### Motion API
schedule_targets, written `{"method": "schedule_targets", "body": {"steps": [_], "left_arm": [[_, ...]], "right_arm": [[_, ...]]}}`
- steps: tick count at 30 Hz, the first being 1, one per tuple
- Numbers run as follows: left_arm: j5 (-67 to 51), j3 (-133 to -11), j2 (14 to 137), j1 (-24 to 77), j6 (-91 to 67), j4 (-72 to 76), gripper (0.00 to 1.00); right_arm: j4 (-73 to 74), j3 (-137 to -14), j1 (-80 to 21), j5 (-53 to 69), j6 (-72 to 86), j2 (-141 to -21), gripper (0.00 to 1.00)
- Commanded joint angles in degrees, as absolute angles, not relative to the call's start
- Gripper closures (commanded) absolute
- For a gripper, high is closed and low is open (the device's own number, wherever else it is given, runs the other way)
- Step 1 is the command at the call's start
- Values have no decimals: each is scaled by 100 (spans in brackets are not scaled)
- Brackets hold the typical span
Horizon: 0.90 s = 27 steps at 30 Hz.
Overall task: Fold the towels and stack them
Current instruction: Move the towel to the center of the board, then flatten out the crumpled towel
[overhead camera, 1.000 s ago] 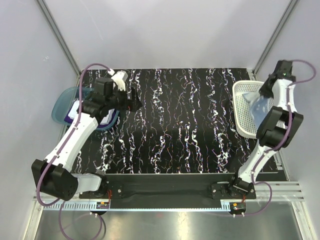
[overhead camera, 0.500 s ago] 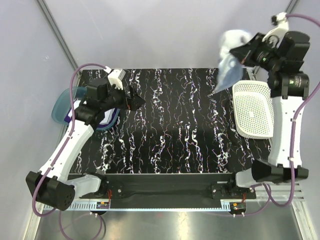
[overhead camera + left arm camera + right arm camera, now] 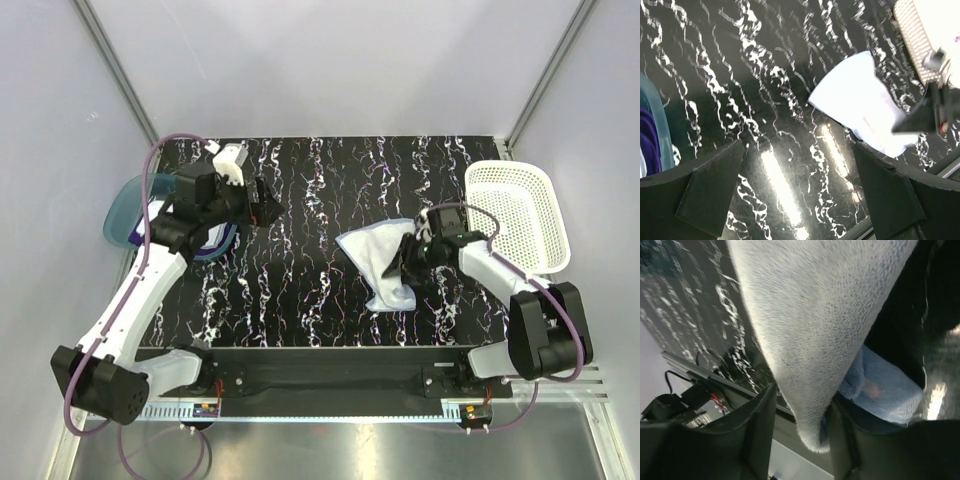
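The light blue towel lies crumpled on the black marbled table, right of centre. My right gripper is low over the towel's right edge and shut on a fold of it. In the right wrist view the towel fills the gap between the fingers. My left gripper is open and empty above the table's left part. Its wrist view shows the blue towel ahead. The deep purple towel lies in the teal tray, partly under the left arm. I cannot make out the white towel.
The white mesh basket stands at the right edge, just behind the right arm, and looks empty; it also shows in the left wrist view. The teal tray's rim sits at the table's left edge. A black rail runs along the near edge.
My right arm lifted the light blue towel out of the basket, swung it high, then brought it down onto the table right of centre. My left gripper shifted only slightly.
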<state>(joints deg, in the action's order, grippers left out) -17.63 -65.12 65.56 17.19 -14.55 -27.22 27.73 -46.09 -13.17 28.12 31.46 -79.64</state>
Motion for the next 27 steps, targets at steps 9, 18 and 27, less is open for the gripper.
{"method": "schedule_targets", "body": {"steps": [9, 18, 27], "left_arm": [[-1865, -6266, 7795, 2073, -2232, -2154, 10], [-1223, -6793, 9403, 2970, -2698, -1635, 20], [-721, -7356, 10722, 3410, -2971, -1363, 28]], "right_arm": [[3577, -6072, -1433, 1373, 2779, -7592, 32], [3322, -7917, -1415, 1292, 1171, -9587, 37], [4218, -9905, -1126, 739, 307, -11847, 43]]}}
